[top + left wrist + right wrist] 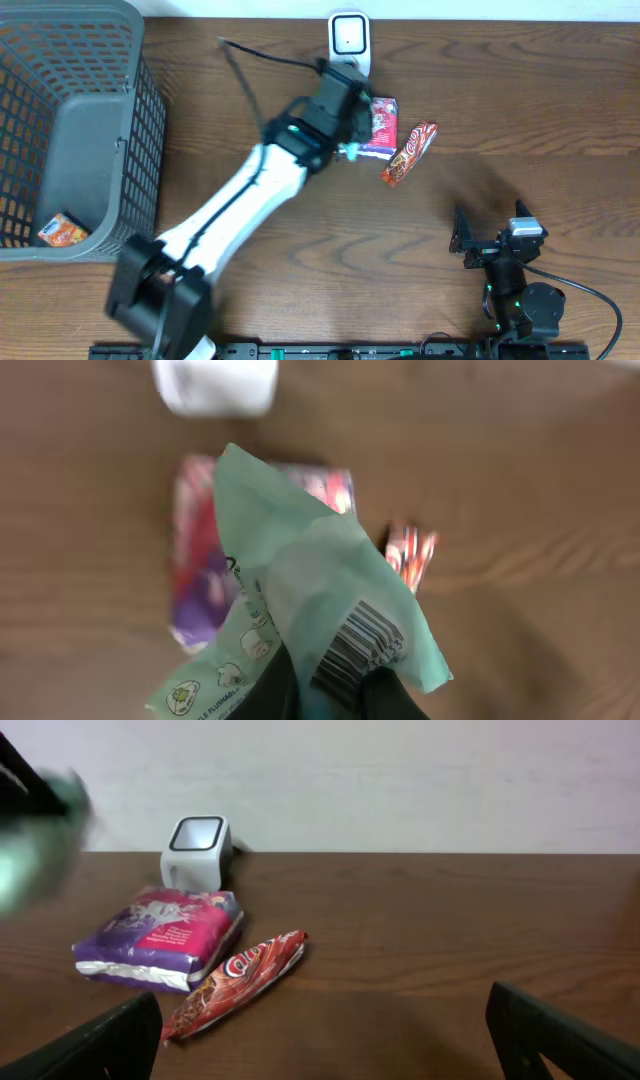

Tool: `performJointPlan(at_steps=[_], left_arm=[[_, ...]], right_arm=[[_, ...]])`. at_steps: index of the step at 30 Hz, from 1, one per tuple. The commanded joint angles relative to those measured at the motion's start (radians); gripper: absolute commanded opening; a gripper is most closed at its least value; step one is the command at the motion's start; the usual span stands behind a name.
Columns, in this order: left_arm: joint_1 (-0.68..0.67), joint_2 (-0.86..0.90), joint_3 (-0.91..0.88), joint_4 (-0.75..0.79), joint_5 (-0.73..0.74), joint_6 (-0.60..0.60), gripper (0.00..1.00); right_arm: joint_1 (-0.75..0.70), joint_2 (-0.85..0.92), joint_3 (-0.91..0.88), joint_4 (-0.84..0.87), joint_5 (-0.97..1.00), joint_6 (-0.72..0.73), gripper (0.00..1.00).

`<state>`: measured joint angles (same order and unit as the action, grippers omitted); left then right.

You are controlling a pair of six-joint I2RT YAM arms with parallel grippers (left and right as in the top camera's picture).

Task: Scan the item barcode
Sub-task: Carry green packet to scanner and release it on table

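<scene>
Mint-green packet (349, 151) sits upper centre overhead, near the scanner (348, 36); the right gripper (487, 243) gapes empty. Left wrist: the left gripper (328, 698) pinches its lower edge beside the barcode (356, 645). Expect light, limp film; keep your hold off the bars. Right wrist: blurred, upper left.

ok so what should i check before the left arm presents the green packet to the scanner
1. Left gripper shut on green packet: ok.
2. Barcode uncovered: ok, it shows plainly in the left wrist view.
3. Barcode turned toward scanner: cannot tell.
4. Space before the scanner free: not ok, purple packet and red wrapper lie there.
5. Right gripper open and away from the path: ok.
</scene>
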<state>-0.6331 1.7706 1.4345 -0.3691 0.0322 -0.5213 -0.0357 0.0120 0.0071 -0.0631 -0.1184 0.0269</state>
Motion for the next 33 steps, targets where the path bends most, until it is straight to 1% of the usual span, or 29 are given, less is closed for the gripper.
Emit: performJointPlan(at_steps=[1, 7, 8, 9, 10, 11, 12, 14, 15, 19, 24, 29, 33], left_arm=[[-0.038, 0.039, 0.008, -0.016, 0.002, -0.034, 0.08], [-0.069, 0.089, 0.008, -0.074, 0.002, -0.042, 0.07], [-0.07, 0.093, 0.008, -0.077, 0.002, -0.042, 0.1], [-0.07, 0.097, 0.008, -0.077, 0.002, -0.041, 0.24], [-0.069, 0.098, 0.008, -0.074, 0.001, -0.036, 0.41], [-0.066, 0.098, 0.008, -0.07, 0.001, -0.025, 0.52], [-0.063, 0.098, 0.008, -0.06, 0.002, -0.009, 0.61], [-0.052, 0.093, 0.008, -0.039, 0.002, 0.026, 0.7], [-0.045, 0.09, 0.009, -0.031, 0.002, 0.043, 0.71], [0.003, 0.049, 0.014, -0.017, 0.001, 0.098, 0.71], [0.104, -0.051, 0.017, -0.019, 0.001, 0.152, 0.71], [0.274, -0.195, 0.017, -0.018, 0.001, 0.151, 0.71], [0.462, -0.294, 0.017, -0.021, 0.001, 0.151, 0.71]], right_arm=[[-0.006, -0.005, -0.002, -0.004, 0.0, 0.013, 0.99], [-0.006, -0.005, -0.002, -0.004, 0.0, 0.013, 0.99], [-0.006, -0.005, -0.001, -0.004, 0.0, 0.013, 0.99], [-0.006, -0.005, -0.002, -0.004, 0.0, 0.013, 0.99], [-0.006, -0.005, -0.002, -0.004, 0.0, 0.013, 0.99], [-0.006, -0.005, -0.002, -0.004, 0.0, 0.013, 0.99], [-0.006, -0.005, -0.002, -0.004, 0.0, 0.013, 0.99], [-0.006, -0.005, -0.002, -0.004, 0.0, 0.013, 0.99], [-0.006, -0.005, -0.002, -0.004, 0.0, 0.013, 0.99], [-0.006, -0.005, -0.002, -0.004, 0.0, 0.013, 0.99], [-0.006, -0.005, -0.002, -0.004, 0.0, 0.013, 0.99], [-0.006, -0.005, -0.002, -0.004, 0.0, 0.013, 0.99], [-0.006, -0.005, -0.002, -0.004, 0.0, 0.013, 0.99]])
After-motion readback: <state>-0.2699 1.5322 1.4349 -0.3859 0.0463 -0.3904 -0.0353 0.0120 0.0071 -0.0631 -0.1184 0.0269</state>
